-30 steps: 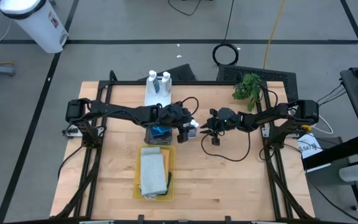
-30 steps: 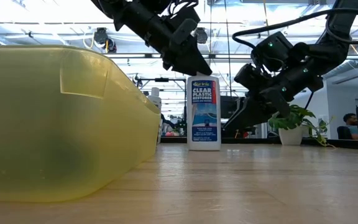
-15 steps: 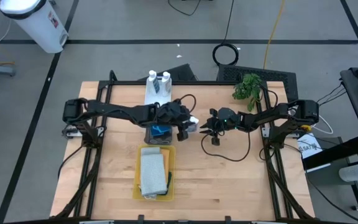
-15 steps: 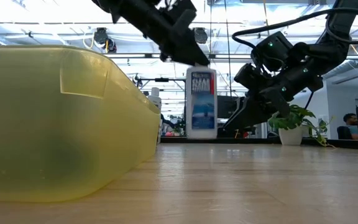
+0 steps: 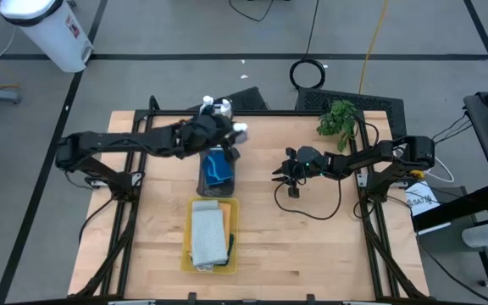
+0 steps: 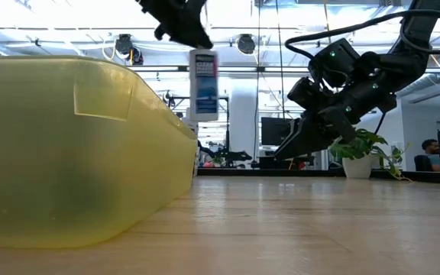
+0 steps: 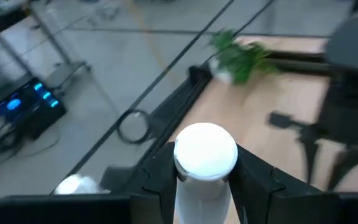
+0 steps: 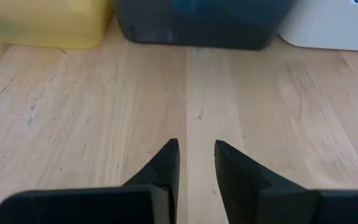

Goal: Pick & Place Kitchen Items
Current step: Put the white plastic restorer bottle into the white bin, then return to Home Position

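Held aloft above the wooden table (image 5: 312, 246) by the left gripper (image 7: 205, 186), clamped just under the cap: a small white bottle (image 6: 204, 85) with a blue printed label, hanging upright near the white tray (image 5: 213, 129) at the far side, where two more white bottles (image 5: 207, 105) stand. Likely light, rigid plastic with smooth, somewhat slippery sides; safest taken at the neck below the round cap (image 7: 205, 154), where the shoulder stops any slide. Right gripper (image 8: 196, 160) idle, low over bare wood right of centre, fingers nearly together and holding nothing. Grey tray (image 5: 203, 176) with blue sponges (image 5: 219, 166), soft and squashable. Translucent yellow tray (image 5: 234, 222), glossy and thin-walled, with folded pale cloths (image 5: 208, 235), limp and easily bunched.
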